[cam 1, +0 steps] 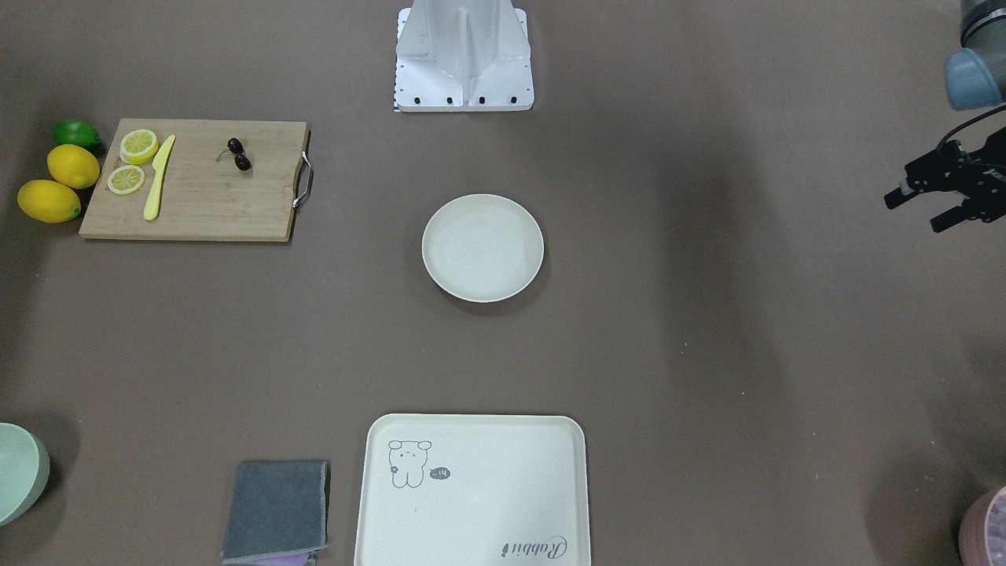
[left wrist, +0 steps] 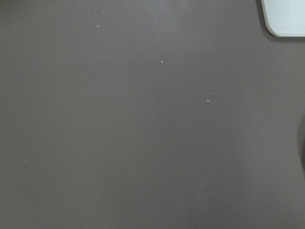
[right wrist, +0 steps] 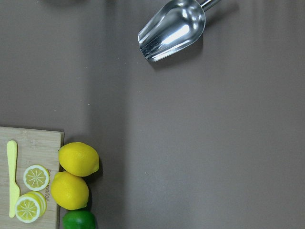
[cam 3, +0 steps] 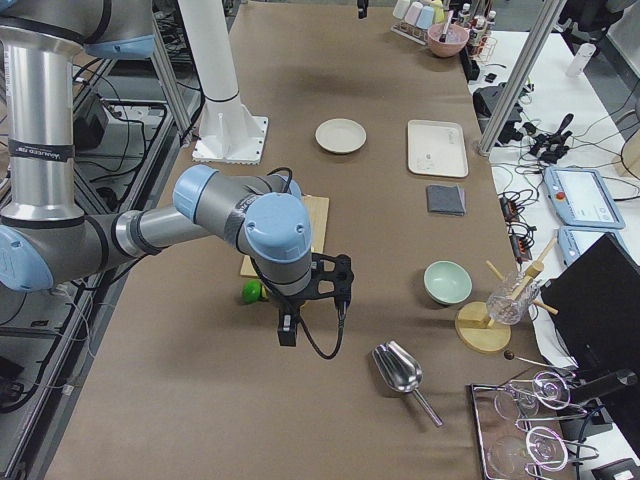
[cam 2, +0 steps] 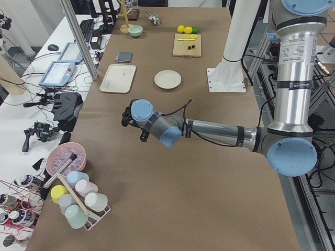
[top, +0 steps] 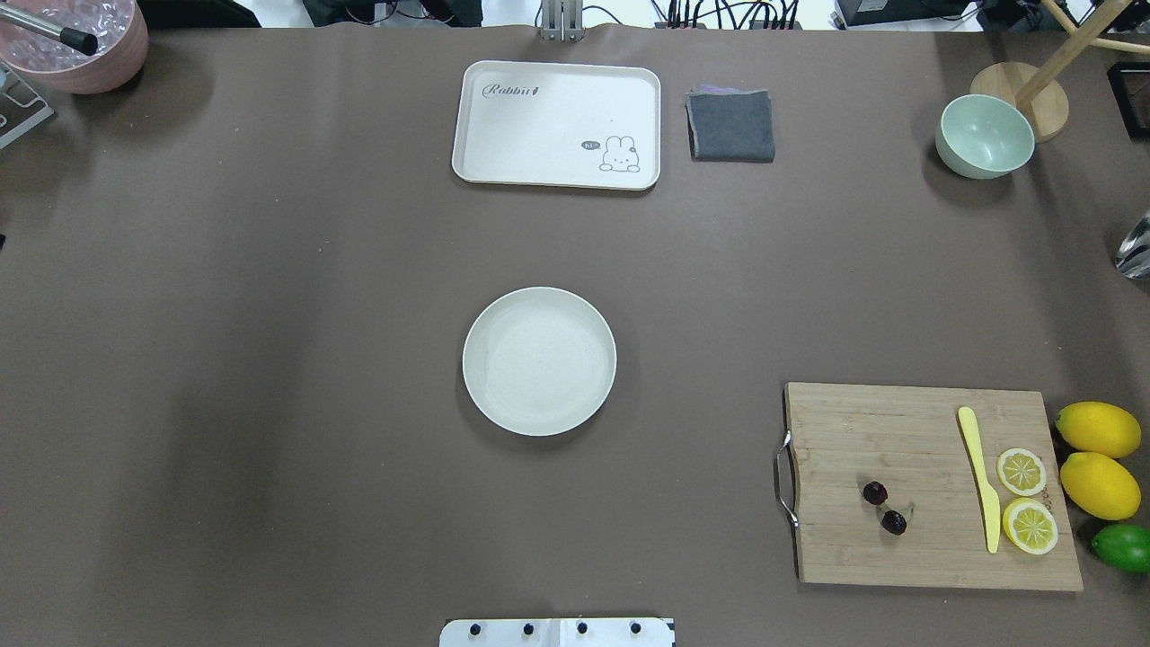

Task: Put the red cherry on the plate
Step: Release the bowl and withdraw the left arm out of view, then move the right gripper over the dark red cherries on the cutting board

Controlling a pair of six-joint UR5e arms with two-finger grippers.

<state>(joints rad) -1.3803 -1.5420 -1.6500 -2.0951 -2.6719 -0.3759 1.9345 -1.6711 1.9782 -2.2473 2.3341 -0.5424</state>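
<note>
Cherries [top: 893, 521], a tiny dark maroon stem-joined pair, lie lower right in the overhead view on the rectangular wooden board [top: 898, 422]. They line up from upper left to lower right, well apart from the round cream-white plate [top: 539, 361]. Unlike the overhead, the front-facing view shows the left gripper [cam 1: 914, 214], fingers wide. The right gripper [cam 3: 330, 280] is not in that front view.

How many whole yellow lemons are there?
2. One lemon lies beside the lime; the other lemon lies next to it, both beside the cutting board. None looks hidden.
</note>
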